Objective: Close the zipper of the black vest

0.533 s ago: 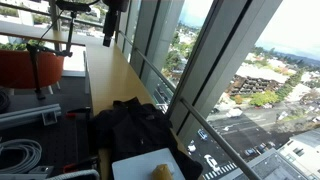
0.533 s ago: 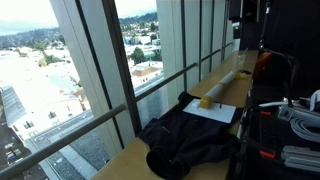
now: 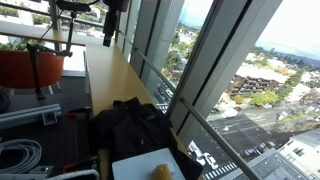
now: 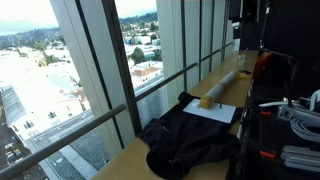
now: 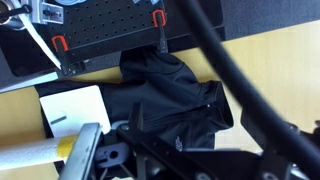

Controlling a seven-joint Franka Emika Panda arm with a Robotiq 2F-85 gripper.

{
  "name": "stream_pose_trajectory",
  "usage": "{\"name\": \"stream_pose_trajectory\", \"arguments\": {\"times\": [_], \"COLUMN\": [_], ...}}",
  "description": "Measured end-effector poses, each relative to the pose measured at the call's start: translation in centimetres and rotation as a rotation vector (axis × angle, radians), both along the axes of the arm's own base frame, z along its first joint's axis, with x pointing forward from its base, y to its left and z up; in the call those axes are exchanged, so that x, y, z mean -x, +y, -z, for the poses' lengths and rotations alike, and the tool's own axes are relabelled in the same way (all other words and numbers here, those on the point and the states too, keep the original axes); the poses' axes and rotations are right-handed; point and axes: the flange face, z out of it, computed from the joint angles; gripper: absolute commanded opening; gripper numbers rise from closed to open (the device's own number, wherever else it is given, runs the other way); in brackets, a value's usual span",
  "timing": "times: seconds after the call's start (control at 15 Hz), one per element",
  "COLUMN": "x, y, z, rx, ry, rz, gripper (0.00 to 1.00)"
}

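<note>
The black vest point(image 3: 135, 130) lies crumpled on the wooden ledge point(image 3: 110, 70) by the window and also shows in an exterior view point(image 4: 190, 135). In the wrist view the vest point(image 5: 175, 100) lies spread below me, collar to the right, with its zipper line running across the middle. My gripper point(image 3: 110, 36) hangs high above the vest. In the wrist view its dark jaws point(image 5: 200, 145) frame the bottom edge, spread apart and empty.
A white sheet point(image 4: 212, 112) with a yellow object point(image 4: 205, 101) lies on the vest. A pale rolled tube point(image 4: 232, 82) lies further along. An orange chair point(image 3: 30, 65), cables point(image 3: 20, 155) and a black perforated board point(image 5: 100, 25) border the ledge. Window glass bounds the other side.
</note>
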Motion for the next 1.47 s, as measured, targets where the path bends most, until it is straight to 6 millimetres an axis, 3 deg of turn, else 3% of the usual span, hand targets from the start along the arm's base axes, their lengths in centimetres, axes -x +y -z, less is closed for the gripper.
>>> {"name": "stream_pose_trajectory", "arguments": {"times": [1.0, 1.2, 1.47], "x": [0.0, 0.0, -0.7], "y": [-0.1, -0.9, -3.8], "z": [0.1, 1.4, 4.6], "rx": [0.005, 0.042, 0.108], "ry": [0.001, 0.01, -0.049], "rz": [-0.001, -0.047, -0.188], "gripper": [1.0, 1.0, 1.0]}}
